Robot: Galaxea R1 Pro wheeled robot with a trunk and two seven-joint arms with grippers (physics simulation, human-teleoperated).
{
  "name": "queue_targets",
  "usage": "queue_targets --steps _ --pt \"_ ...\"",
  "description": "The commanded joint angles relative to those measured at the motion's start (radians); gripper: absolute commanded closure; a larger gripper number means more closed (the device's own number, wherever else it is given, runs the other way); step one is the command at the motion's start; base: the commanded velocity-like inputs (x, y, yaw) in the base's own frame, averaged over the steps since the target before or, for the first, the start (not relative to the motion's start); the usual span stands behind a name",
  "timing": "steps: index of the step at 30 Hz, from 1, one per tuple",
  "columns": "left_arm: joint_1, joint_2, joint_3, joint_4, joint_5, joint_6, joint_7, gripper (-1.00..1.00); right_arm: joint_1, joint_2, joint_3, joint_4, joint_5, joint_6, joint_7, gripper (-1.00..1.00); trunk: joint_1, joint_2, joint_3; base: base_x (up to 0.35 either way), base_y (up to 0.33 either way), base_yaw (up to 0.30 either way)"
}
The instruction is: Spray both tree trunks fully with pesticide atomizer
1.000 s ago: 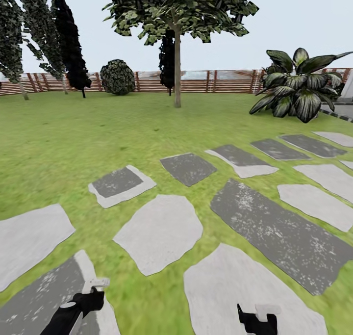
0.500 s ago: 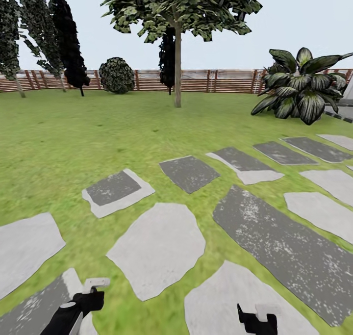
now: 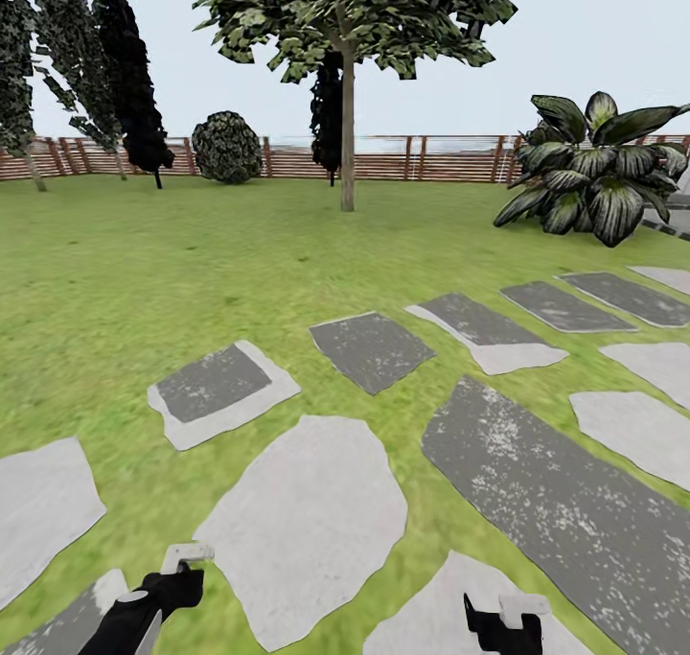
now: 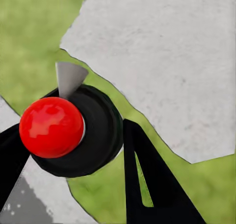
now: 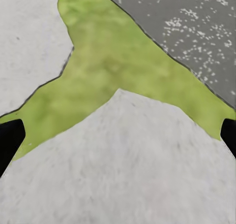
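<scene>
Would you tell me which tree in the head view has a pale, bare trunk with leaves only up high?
The central tree before the fence; the trees at left are dark, narrow and cypress-like.

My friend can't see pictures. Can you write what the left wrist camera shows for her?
A shiny red ball sitting on a round black part is seen up close between the left pincer's black fingers. Below it lie green grass and a big pale grey paving stone.
</scene>
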Motion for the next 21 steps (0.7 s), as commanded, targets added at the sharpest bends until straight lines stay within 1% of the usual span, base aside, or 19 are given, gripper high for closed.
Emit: queue_targets --steps 1,21 --pt "0.0 -0.001 0.004 -0.002 -0.003 0.006 -0.007 1.0 -0.001 0.0 -0.007 0.001 0.009 -0.003 -0.001 -1.0 0.0 0.0 -0.001 0.344 0.0 0.0" --pt "0.0 -0.001 0.004 -0.002 -0.003 0.006 -0.007 1.0 -0.001 0.0 -0.007 0.001 0.009 -0.003 -0.001 -1.0 0.0 0.0 -0.001 0.344 0.0 0.0"
